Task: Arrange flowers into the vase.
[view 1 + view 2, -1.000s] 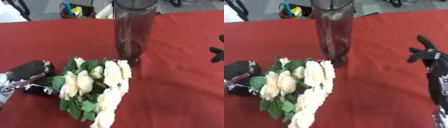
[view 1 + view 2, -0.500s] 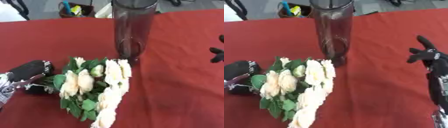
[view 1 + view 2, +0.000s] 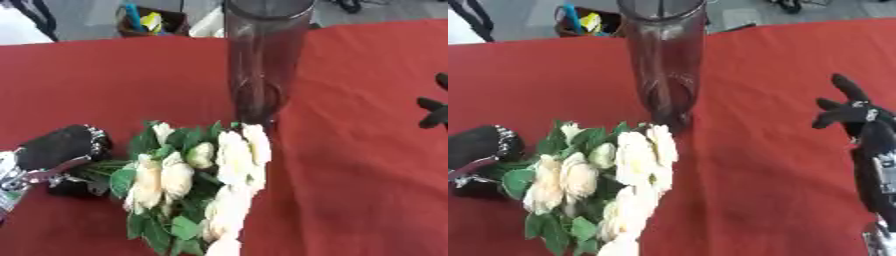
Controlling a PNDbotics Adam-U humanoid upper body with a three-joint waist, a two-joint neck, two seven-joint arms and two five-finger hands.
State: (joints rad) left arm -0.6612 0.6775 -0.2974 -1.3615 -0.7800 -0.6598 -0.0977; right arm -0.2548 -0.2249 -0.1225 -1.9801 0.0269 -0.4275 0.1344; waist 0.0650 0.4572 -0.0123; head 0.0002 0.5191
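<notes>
A tall clear glass vase stands upright on the red tablecloth at the middle back. A bunch of cream roses with green leaves lies just in front of its base, the blooms pointing toward the vase and down the table. My left hand rests at the left edge, its fingers curled around the stem end of the bunch. My right hand is raised at the right edge, fingers straight and holding nothing, well apart from the vase.
Beyond the table's far edge a dark box with blue and yellow items sits on the floor. Bare red cloth stretches between the vase and my right hand.
The bunch and my left hand have crept slightly toward the vase, the top blooms now near its base. My right hand has hardly moved.
</notes>
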